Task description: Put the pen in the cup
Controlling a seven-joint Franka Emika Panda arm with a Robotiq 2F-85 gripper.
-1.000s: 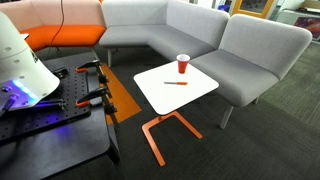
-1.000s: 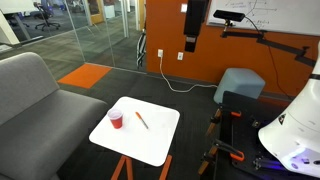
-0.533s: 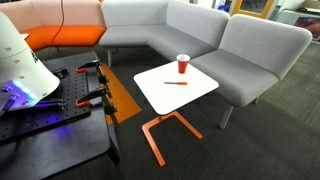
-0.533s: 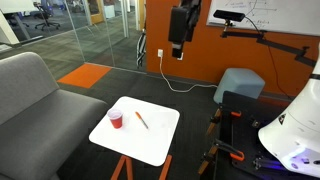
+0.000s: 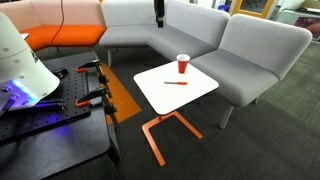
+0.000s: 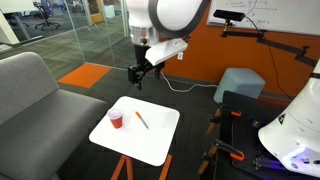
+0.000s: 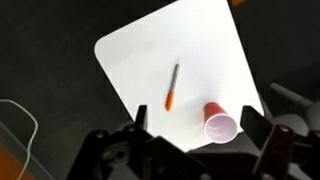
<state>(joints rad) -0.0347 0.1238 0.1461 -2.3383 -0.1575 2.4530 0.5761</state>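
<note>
The red-orange pen point(image 5: 175, 84) lies flat near the middle of the small white table point(image 5: 160, 97). The red cup point(image 5: 182, 64) stands upright near the table's edge, apart from the pen. Both show in both exterior views, with the pen point(image 6: 142, 120), the cup point(image 6: 116, 120) and the table point(image 6: 150, 146). My gripper point(image 6: 133, 73) hangs high above the table, open and empty. In the wrist view the pen point(image 7: 173, 87) and the cup point(image 7: 219, 123) lie far below on the table point(image 7: 200, 40), between my spread fingers point(image 7: 196, 122).
A grey corner sofa point(image 5: 190, 30) wraps round the far sides of the table. Orange table legs point(image 5: 158, 130) stand below it. A black cart with clamps point(image 5: 70, 100) is beside it. An orange wall point(image 6: 250, 50), a blue-grey stool point(image 6: 238, 85) and a glass partition point(image 6: 60, 30) are behind.
The arm has swung in from the back and come down over the table, so the gripper now hangs above it. The pen and cup have not moved.
</note>
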